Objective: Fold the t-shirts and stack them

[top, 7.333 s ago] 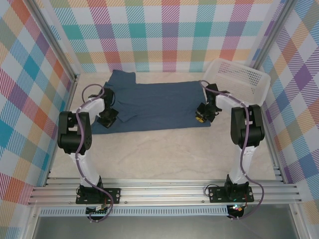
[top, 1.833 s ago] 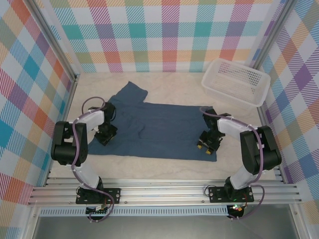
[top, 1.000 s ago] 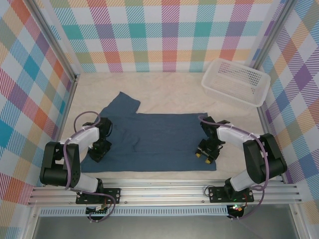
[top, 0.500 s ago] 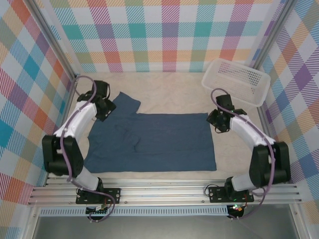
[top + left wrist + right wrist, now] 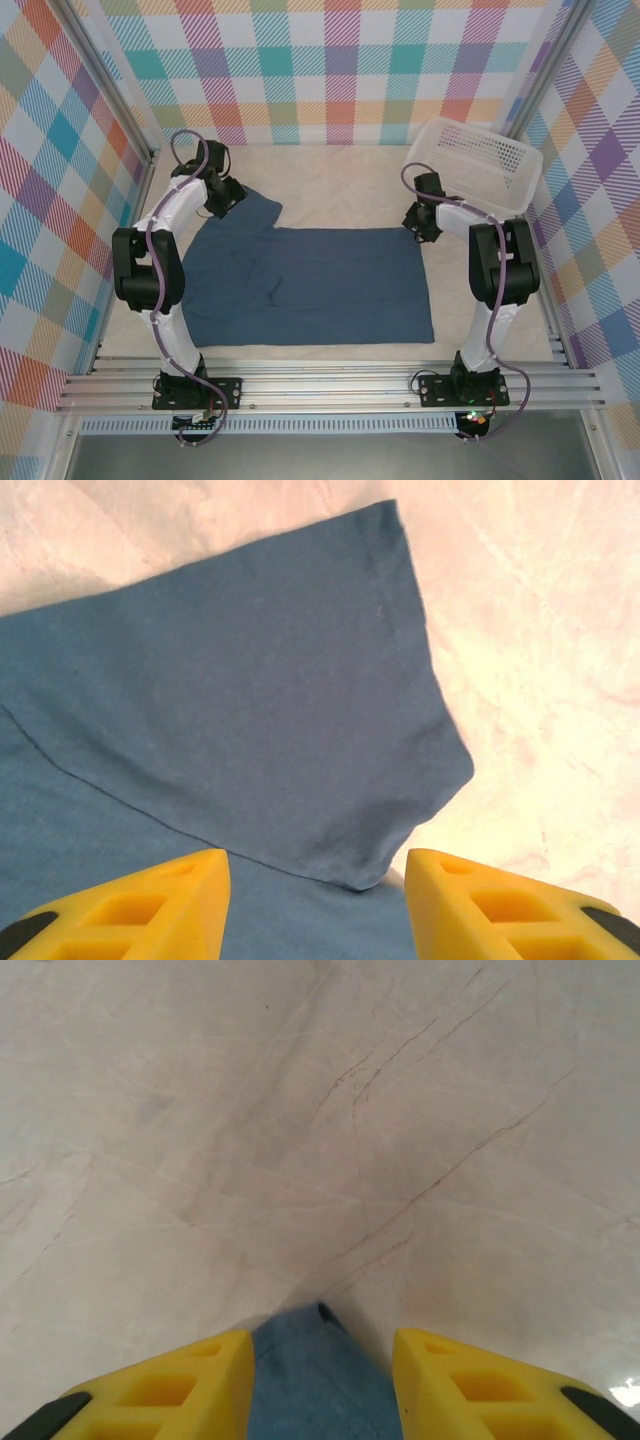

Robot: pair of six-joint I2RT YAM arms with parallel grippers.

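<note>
Left tool (image 5: 316,878), right tool (image 5: 322,1356) moved to far t-shirt (image 5: 310,282) corners, jaws parted

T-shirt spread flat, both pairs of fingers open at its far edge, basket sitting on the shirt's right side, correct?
No. The basket sits in the far right corner, apart from the t-shirt; the top external view shows it. The rest holds.
</note>
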